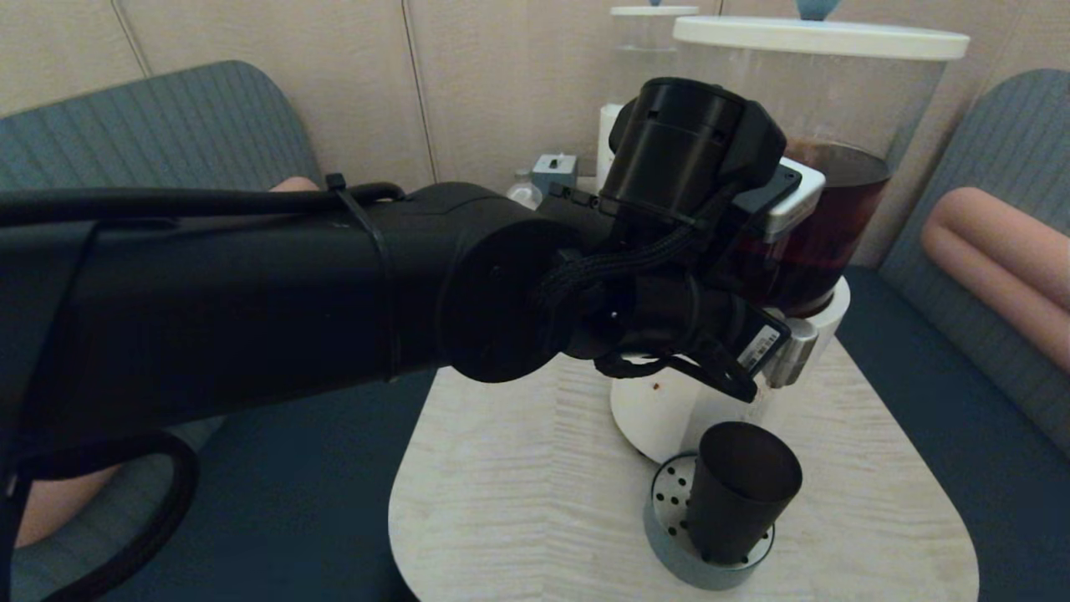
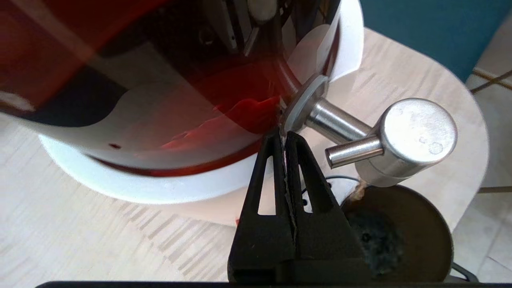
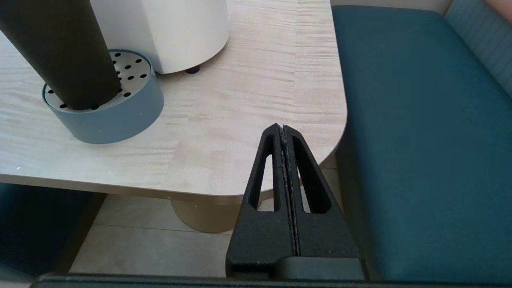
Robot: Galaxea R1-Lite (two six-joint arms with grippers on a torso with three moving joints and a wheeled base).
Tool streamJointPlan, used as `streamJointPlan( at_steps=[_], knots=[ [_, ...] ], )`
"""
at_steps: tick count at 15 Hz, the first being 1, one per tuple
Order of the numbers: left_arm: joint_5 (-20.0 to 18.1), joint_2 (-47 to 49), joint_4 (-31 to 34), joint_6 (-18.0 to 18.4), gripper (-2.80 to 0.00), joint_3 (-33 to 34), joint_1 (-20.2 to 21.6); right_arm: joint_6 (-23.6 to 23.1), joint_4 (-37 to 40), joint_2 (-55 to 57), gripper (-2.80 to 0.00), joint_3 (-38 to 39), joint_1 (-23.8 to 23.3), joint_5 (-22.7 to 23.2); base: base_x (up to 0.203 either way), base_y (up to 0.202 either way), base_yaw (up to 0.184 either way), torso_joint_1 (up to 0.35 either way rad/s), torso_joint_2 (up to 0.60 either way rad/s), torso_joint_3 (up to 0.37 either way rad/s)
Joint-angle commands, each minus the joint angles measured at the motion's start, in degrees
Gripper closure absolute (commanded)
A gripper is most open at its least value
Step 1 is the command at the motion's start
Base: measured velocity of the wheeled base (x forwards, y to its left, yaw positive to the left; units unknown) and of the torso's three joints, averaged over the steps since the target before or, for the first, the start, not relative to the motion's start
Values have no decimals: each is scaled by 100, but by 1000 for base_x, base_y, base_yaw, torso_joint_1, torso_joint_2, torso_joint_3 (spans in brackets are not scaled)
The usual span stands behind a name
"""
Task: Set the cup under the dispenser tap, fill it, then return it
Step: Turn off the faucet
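While the left arm [image 1: 251,284] stretches across the head view from the left edge, its wrist ends right in front of the big dispenser [image 1: 802,167], whose clear tank holds dark brown liquid. Below it the cup [image 1: 740,493] stands upright on a round grey drip tray [image 1: 669,535] with a perforated top, and the tray sits on the pale wood tabletop [image 1: 518,485] against the dispenser's white base. The steel tap [image 1: 794,347] pokes out just above and behind the cup, partly hidden by the wrist. A smaller dispenser [image 1: 644,50] with clear liquid stands behind. The right arm does not show in this view.

From the left wrist view, the left gripper [image 2: 285,134] has its jaws pressed together with nothing between them, the tips just beside the steel flange where the tap [image 2: 400,140] joins the tank. The tap's thin lever sticks out sideways toward the jaws but stands apart from them. The cup [image 2: 400,232] sits directly beneath the spout, its open mouth dark inside.

From the right wrist view, the right gripper [image 3: 283,128] hangs off the tabletop's [image 3: 240,120] rounded corner, jaws closed on nothing, beside a teal seat cushion [image 3: 420,140]. The cup [image 3: 60,52] and drip tray [image 3: 116,116] stand well apart from it.
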Motion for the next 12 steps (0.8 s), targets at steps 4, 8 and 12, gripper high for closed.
streamJointPlan(
  at_steps=[4,8,12],
  knots=[
    [106,-210,317,-17,0,103,6,1,4,6,0,0,1,1,0,0,0,0,0,0],
    [109,-465,314,-18,0,490,-38,1,4,6,0,0,1,1,0,0,0,0,0,0],
    [97,-552,302,-18,0,571,-152,1,4,6,0,-8,0,1,0,0,0,0,0,0]
  ],
)
